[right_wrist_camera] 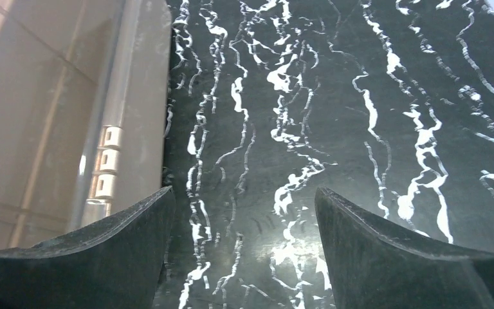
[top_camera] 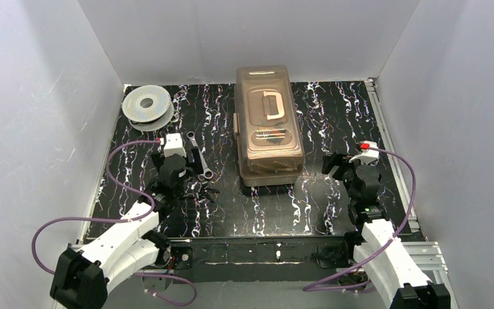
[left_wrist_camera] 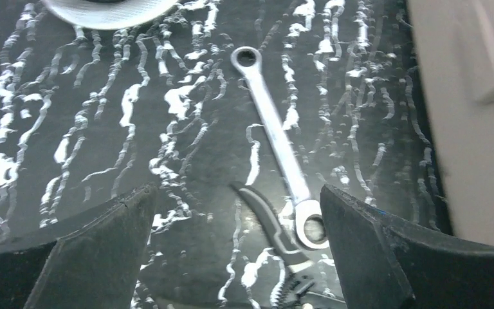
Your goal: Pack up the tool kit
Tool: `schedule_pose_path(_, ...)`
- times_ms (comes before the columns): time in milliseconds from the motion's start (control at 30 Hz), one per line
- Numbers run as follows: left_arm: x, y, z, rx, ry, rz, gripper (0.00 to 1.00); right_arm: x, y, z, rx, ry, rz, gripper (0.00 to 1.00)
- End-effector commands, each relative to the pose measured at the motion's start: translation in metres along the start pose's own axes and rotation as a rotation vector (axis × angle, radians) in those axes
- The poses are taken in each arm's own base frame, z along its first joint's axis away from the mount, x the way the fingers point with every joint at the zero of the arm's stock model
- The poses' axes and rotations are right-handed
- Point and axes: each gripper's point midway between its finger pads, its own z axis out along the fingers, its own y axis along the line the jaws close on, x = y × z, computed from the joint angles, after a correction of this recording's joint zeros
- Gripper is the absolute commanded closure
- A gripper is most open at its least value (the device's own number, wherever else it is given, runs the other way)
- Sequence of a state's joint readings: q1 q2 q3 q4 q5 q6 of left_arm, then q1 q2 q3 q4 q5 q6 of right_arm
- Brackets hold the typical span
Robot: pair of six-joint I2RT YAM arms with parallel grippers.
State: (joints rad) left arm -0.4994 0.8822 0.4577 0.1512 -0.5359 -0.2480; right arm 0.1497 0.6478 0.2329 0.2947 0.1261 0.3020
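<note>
The tool kit, a big beige box with its smoky lid down and a pinkish handle on top, stands at the table's centre back. Its beige side fills the right of the left wrist view, and its hinged side the left of the right wrist view. My left gripper is open over a silver wrench and black-handled pliers lying on the mat, gripping neither. My right gripper is open and empty, right of the box.
A round grey wire spool lies at the back left, its edge at the top of the left wrist view. White walls enclose the black marbled mat. A metal rail runs along the right edge.
</note>
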Motion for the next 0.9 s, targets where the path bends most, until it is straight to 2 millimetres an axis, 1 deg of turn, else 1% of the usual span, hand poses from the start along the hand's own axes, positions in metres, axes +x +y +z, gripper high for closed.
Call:
schedule_pose_path(0,-0.017,0.041,-0.010,-0.176,-0.171,0.050,0.02,-0.045,-0.009,0.006,0.066,-0.141,-0.099,0.12)
schedule_pose_path(33,-0.016,0.044,-0.010,-0.181,-0.205,0.063,0.02,-0.037,-0.013,0.007,0.078,-0.124,-0.114,0.12)
schedule_pose_path(67,-0.015,0.052,-0.012,-0.217,-0.231,0.070,0.02,-0.033,-0.017,0.008,0.088,-0.123,-0.126,0.13)
schedule_pose_path(133,-0.006,0.062,-0.013,-0.260,-0.235,0.082,0.02,-0.021,-0.025,0.010,0.111,-0.113,-0.144,0.14)
schedule_pose_path(200,0.003,0.060,-0.010,-0.242,-0.234,0.100,0.02,-0.017,-0.032,0.014,0.137,-0.130,-0.166,0.16)
schedule_pose_path(267,0.014,0.055,-0.002,-0.208,-0.232,0.161,0.02,-0.019,-0.037,0.020,0.163,-0.183,-0.157,0.16)
schedule_pose_path(300,0.019,0.055,0.002,-0.211,-0.233,0.180,0.02,-0.019,-0.039,0.023,0.167,-0.216,-0.153,0.16)
schedule_pose_path(333,0.021,0.056,0.008,-0.219,-0.236,0.180,0.02,-0.013,-0.044,0.026,0.187,-0.213,-0.146,0.16)
schedule_pose_path(367,0.025,0.057,0.014,-0.226,-0.225,0.176,0.02,-0.013,-0.048,0.034,0.217,-0.198,-0.140,0.16)
schedule_pose_path(433,0.031,0.059,0.028,-0.236,-0.203,0.142,0.02,-0.001,-0.046,0.047,0.213,-0.084,-0.161,0.20)
schedule_pose_path(500,0.029,0.060,0.035,-0.233,-0.229,0.125,0.02,-0.004,-0.047,0.056,0.222,-0.068,-0.172,0.23)
schedule_pose_path(533,0.028,0.057,0.037,-0.214,-0.239,0.135,0.02,0.000,-0.050,0.056,0.228,-0.043,-0.198,0.24)
schedule_pose_path(600,0.029,0.052,0.039,-0.175,-0.235,0.148,0.02,-0.009,-0.048,0.056,0.204,-0.108,-0.270,0.27)
schedule_pose_path(667,0.032,0.046,0.045,-0.120,-0.193,0.155,0.04,-0.004,-0.052,0.056,0.204,-0.122,-0.280,0.27)
schedule_pose_path(733,0.034,0.049,0.056,-0.117,-0.135,0.142,0.08,-0.009,-0.056,0.058,0.207,-0.195,-0.267,0.26)
schedule_pose_path(800,0.035,0.050,0.065,-0.100,-0.087,0.147,0.13,0.001,-0.071,0.062,0.251,-0.145,-0.215,0.25)
schedule_pose_path(867,0.037,0.051,0.068,-0.092,-0.068,0.147,0.15,-0.002,-0.077,0.067,0.268,-0.140,-0.206,0.24)
